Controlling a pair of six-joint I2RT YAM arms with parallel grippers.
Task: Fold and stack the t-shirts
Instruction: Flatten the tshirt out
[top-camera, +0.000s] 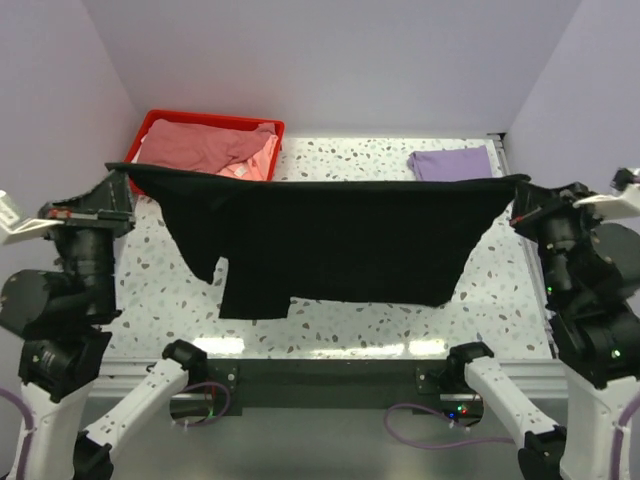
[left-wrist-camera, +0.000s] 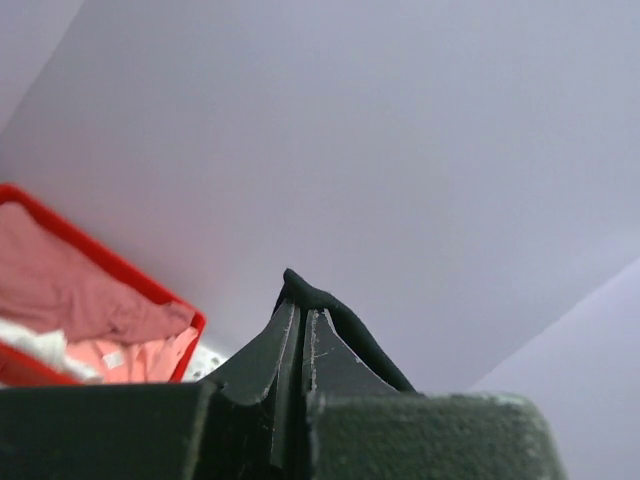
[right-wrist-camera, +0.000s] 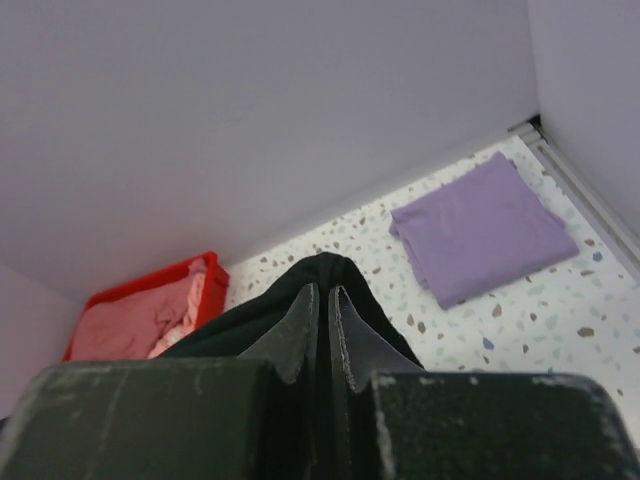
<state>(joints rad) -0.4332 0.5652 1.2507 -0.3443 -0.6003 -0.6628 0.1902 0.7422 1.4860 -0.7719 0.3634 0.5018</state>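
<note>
The black t-shirt (top-camera: 330, 235) hangs stretched in the air between my two grippers, its lower edge draping to the table. My left gripper (top-camera: 118, 176) is shut on its left end; black cloth (left-wrist-camera: 335, 315) pokes out over the closed fingertips (left-wrist-camera: 303, 318). My right gripper (top-camera: 518, 190) is shut on its right end; black cloth (right-wrist-camera: 325, 270) wraps the closed tips (right-wrist-camera: 322, 293). A folded light purple t-shirt (top-camera: 450, 163) lies at the back right of the table, also in the right wrist view (right-wrist-camera: 485, 230). Pink shirts (top-camera: 205, 148) lie in the bin.
A red plastic bin (top-camera: 210, 122) stands at the back left, seen also in the left wrist view (left-wrist-camera: 120, 275) and the right wrist view (right-wrist-camera: 135, 290). Lilac walls close in the back and sides. The speckled table (top-camera: 350, 315) ends in a metal rail in front.
</note>
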